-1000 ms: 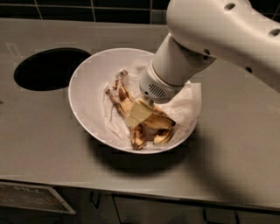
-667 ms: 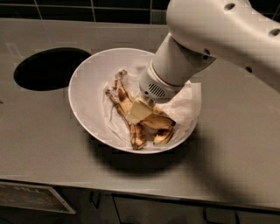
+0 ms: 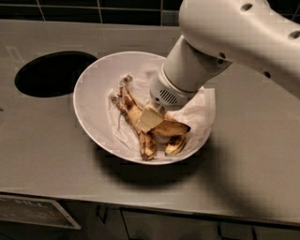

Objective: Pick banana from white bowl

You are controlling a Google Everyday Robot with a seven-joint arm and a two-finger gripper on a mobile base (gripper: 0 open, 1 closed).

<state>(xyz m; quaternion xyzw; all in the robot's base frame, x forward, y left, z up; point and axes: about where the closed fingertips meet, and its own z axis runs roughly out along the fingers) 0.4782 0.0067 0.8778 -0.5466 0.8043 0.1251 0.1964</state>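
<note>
Gripper [image 3: 150, 117] is down inside the white bowl [image 3: 93, 86], right of centre, sitting on the middle of the banana [image 3: 132, 109] peel; clenched on it or released, cannot tell, the contact is hidden under the wrist housing. Peel lies in the bowl on the crumpled white paper sheet [image 3: 200, 107]; two brown-spotted strips point to the near rim, one strip with a dark stem tip runs far-left. Versus 0.7 s ago: peel has shifted slightly; arm [image 3: 225, 35] and gripper are in nearly the same places, peel not lifted. Bowl stands on the grey surface [image 3: 255, 157], just right of the dark oval hole [image 3: 54, 72], not touching it; dark tiled wall [image 3: 93, 9] along the far edge.
</note>
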